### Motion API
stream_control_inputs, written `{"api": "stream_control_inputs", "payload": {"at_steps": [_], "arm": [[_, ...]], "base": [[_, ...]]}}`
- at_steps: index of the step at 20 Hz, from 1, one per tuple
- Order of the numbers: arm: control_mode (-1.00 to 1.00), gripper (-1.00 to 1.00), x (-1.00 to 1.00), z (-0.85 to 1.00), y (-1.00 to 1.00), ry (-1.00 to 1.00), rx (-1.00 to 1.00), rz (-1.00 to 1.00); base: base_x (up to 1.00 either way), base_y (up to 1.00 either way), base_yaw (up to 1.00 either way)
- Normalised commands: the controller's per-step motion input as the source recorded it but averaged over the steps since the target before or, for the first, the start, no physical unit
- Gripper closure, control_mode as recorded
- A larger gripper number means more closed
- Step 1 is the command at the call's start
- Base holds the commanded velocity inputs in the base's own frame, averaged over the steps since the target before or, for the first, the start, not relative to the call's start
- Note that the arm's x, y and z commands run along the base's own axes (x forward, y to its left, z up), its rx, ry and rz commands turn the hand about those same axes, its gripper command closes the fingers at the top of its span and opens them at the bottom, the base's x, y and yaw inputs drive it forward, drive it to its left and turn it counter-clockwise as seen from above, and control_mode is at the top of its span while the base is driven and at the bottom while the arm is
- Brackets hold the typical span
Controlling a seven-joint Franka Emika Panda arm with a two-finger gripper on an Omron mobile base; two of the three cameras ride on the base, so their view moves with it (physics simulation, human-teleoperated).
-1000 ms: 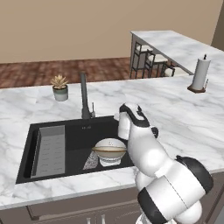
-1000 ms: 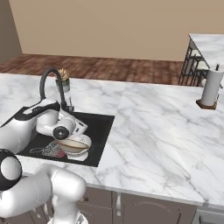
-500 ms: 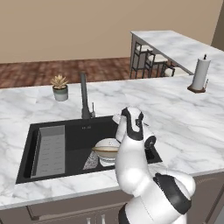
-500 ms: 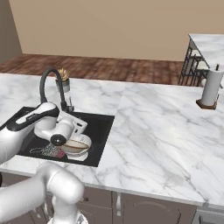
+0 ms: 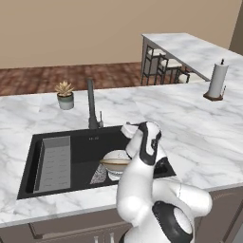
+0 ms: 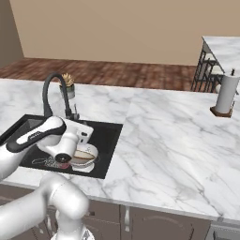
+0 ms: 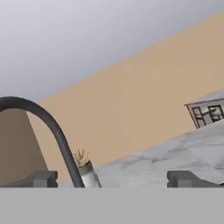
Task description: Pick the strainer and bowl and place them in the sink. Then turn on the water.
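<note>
Already, the wide tan bowl w/ brown rim (image 5: 115,162) and the small silver wire-mesh strainer (image 5: 99,175) are seen lying in the black rectangular sink (image 5: 78,142), beside its grey ribbed tray (image 5: 55,162). No water is seen; the dark slim faucet (image 5: 91,104) is judged left to be turned on. The gripper (image 7: 111,178) is held empty, jaws wide apart, aimed at the faucet.
</note>
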Motion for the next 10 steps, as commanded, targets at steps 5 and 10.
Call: {"api": "stream_control_inputs", "payload": {"at_steps": [5, 10], "arm": [[-1.0, -1.0, 0.0, 0.11, 0.08, -0.05, -0.04, 0.06], [-1.0, -1.0, 0.0, 0.29, 0.11, 0.02, -0.03, 0.03]], "base": [[0.0, 0.0, 0.0], [0.0, 0.0, 0.0]]}}
